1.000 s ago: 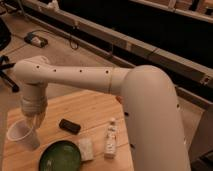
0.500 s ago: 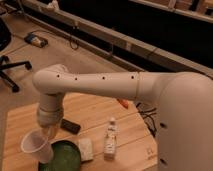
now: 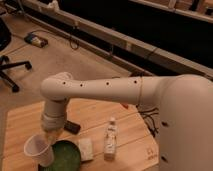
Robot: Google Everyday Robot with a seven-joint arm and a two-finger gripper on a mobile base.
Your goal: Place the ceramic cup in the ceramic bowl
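Camera view has the big white robot arm (image 3: 125,90) filling most of the shot, reaching down over the light wooden tabletop (image 3: 25,125). At roughly 7 o'clock in the shot sits the dark green shallow ceramic bowl (image 3: 62,156) with its glossy speckled inside. Just at its 9 o'clock edge is the pale white-lavender handleless ceramic cup (image 3: 39,149), tilted, rim facing us, overlapping the bowl's rim. The end effector (image 3: 50,136) sits right above the cup and looks to be grasping it, can't honestly tell for sure.

To the bowl's 3 o'clock: a white rectangular block (image 3: 85,148), then a small white bottle (image 3: 110,140). A small dark flat object (image 3: 72,127) lies at its 12 o'clock.

My take: shift the cup toward 3 o'clock until it's over the bowl's centre, level it out, lower gently, then let go.
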